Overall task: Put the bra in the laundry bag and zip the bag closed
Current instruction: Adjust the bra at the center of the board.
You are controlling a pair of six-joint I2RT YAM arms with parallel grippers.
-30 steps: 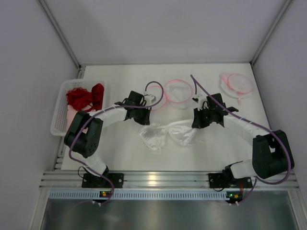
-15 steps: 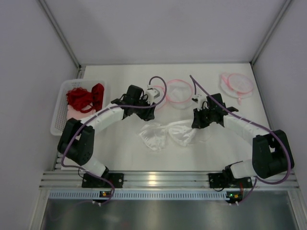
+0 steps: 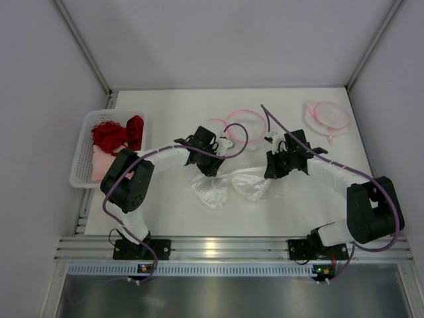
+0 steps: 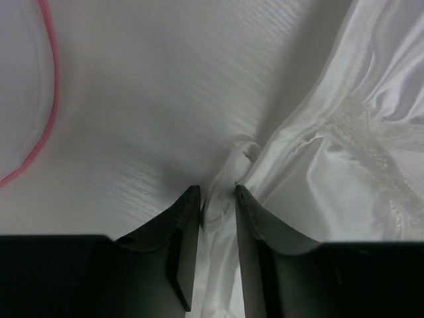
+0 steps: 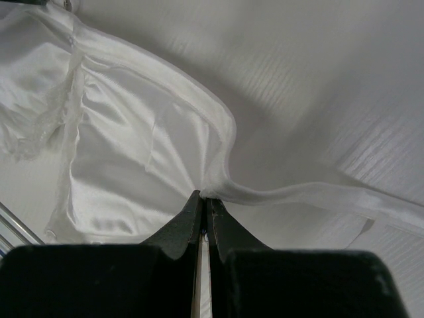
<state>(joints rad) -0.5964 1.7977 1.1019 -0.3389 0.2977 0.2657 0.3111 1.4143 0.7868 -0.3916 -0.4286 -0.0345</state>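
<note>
Your left arm bends at the elbow, forearm running right across the surface, wrist tipped down over the bra. Left fingers part-spread, with a bunched fold of white satin between them. Your right arm sweeps in from the right, forearm low, wrist at the bra's far-right edge. Right fingers pressed together, pinching the bra's edge at their tips.

The bra lies mid-surface between both wrists, outside any bag. There is bare surface in front of it to the near rail and behind the bags to the back wall. Side walls close in on both sides.

Count: 2 arms, 1 bra, 2 pink-rimmed laundry bags: 1 just behind the bra and 1 far right. There is 1 white basket at the left edge holding red garments.
</note>
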